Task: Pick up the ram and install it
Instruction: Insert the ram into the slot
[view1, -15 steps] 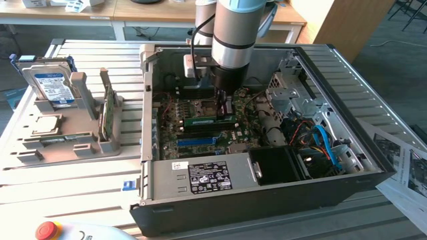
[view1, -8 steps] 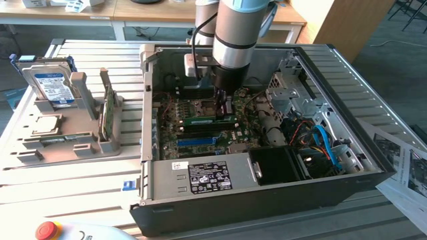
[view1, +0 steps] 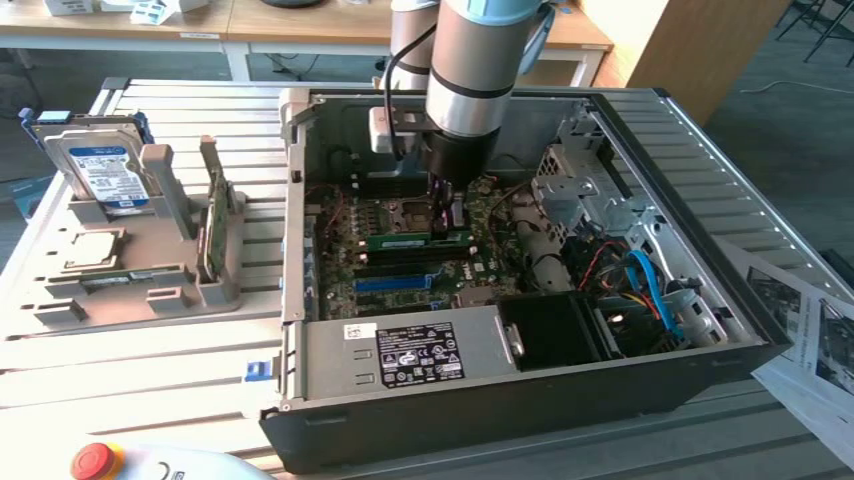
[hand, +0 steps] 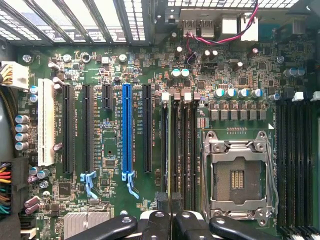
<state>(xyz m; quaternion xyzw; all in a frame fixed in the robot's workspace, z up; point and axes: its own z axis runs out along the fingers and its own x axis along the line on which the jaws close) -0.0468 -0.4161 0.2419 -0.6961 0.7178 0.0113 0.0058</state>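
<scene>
The ram (view1: 416, 240) is a thin green stick lying level over the motherboard (view1: 350, 262) inside the open computer case (view1: 534, 395). My gripper (view1: 447, 222) comes straight down on it and is shut on its upper edge near one end. In the wrist view the ram (hand: 170, 150) shows edge-on as a narrow line running along the black memory slots (hand: 186, 150) beside the CPU socket (hand: 237, 177). The black fingertips (hand: 161, 206) of the gripper (hand: 170, 207) pinch it from both sides. Whether it sits in a slot or just above one I cannot tell.
A grey tray (view1: 174, 300) at the exterior view's left holds a hard drive (view1: 100, 165), an upright green card (view1: 214, 235) and a chip (view1: 87, 250). The power supply (view1: 414, 355), cables (view1: 647, 285) and case walls crowd the board. A long blue slot (hand: 126, 130) lies beside the memory slots.
</scene>
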